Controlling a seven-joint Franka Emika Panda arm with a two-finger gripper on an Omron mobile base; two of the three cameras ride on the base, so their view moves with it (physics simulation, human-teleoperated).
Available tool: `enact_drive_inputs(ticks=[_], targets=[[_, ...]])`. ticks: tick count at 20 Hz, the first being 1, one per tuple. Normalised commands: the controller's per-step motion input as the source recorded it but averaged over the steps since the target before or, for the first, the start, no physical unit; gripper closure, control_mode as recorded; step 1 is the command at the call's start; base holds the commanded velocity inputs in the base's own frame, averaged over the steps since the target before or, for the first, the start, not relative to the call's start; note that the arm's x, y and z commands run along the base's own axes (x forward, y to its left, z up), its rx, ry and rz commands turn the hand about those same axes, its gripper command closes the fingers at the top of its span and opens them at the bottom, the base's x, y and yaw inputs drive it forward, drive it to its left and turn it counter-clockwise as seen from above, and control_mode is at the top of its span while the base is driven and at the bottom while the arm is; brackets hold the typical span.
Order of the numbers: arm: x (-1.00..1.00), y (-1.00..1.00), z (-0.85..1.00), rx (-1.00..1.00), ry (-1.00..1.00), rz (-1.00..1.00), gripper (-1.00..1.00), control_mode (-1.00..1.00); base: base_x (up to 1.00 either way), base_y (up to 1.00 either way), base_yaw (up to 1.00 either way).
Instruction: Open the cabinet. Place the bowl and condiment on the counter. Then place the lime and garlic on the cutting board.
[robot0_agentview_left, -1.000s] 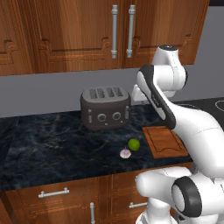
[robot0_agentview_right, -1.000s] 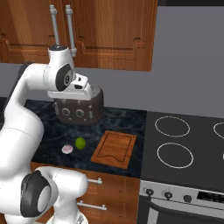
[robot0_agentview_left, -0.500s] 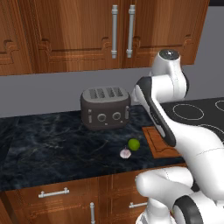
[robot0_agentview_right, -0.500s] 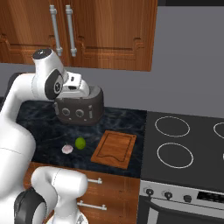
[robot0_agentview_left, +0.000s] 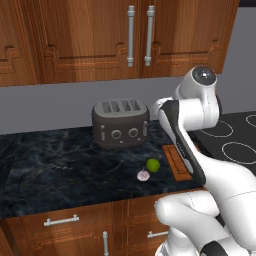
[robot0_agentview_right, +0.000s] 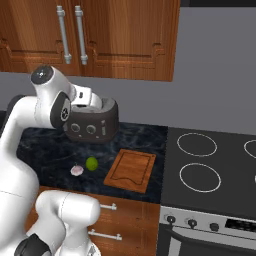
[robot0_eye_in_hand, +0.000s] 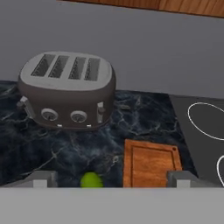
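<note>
Reddish-brown cabinet (robot0_agentview_left: 135, 37) doors shut, so bowl and condiment hidden from sight. Down on dark marbled counter (robot0_agentview_left: 55, 170): lime (robot0_agentview_left: 153, 165) just beside garlic (robot0_agentview_left: 143, 175), both a little left of cutting board (robot0_agentview_right: 131, 169), near toaster (robot0_agentview_left: 120, 123). Board half covered by arm in left base view, bare in right. Lime cut off at bottom edge of hand view. Gripper (robot0_eye_in_hand: 112, 180) above counter, jaws spread wide, pinching nothing; only grey fingertips (robot0_eye_in_hand: 43, 178) showing. Stovetop (robot0_agentview_right: 210, 165) cropped at right.
</note>
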Motion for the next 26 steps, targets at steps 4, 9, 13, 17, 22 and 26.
enact_drive_inputs(ticks=[4,9,13,17,22,26], targets=[[0.0,0.0,0.39,0.02,-0.23,-0.01,-1.0,-1.0,0.0,0.0,0.0],[0.03,0.01,0.48,0.03,-0.24,0.0,-1.0,-1.0,0.0,0.0,0.0],[0.04,0.1,0.44,0.02,-0.21,0.0,-1.0,-1.0,0.0,0.0,0.0],[0.05,0.13,0.48,0.02,-0.18,0.0,-1.0,-1.0,0.0,0.0,0.0],[0.04,0.11,0.51,0.02,-0.16,0.0,-1.0,-1.0,0.0,0.0,0.0],[0.07,0.04,0.49,0.01,-0.15,0.0,-1.0,-1.0,0.0,0.0,0.0]])
